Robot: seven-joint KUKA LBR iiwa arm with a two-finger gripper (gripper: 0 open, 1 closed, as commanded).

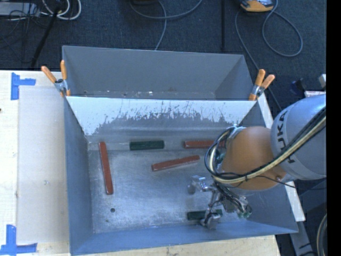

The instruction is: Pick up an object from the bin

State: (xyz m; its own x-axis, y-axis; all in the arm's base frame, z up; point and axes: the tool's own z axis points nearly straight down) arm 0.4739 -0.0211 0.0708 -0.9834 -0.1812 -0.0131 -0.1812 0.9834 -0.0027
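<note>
From my seat, starting at the left of the grey metal bin (pixel 79 185): a long red-brown flat stick (pixel 106 168) lies near the left wall, running almost straight front to back. It sits well apart from everything else, so I judge it an easy pick.

Moving right, a short dark green bar (pixel 146 144) lies crosswise near the back of the floor. Just right of it and a little nearer the front, a red-brown bar (pixel 175 164) lies at a slight tilt, touching nothing. Further right along the back, another short red-brown bar (pixel 197 143) has its right end hidden behind the arm's orange wrist cover (pixel 250 156).

At the right front, the gripper (pixel 213 217) is low in the bin, close to the front wall. A second small dark green bar (pixel 196 215) lies flat on the floor there, its right end at or under the gripper. That is the piece I take to be the target. It lies close to where the floor meets the sloping front wall, which I think explains the arm coming in steeply from the right.

I cannot tell how the jaws stand, nor whether they have hold of the bar; the cables and metal parts crowd that spot. I would want that contact confirmed before lifting.
</note>
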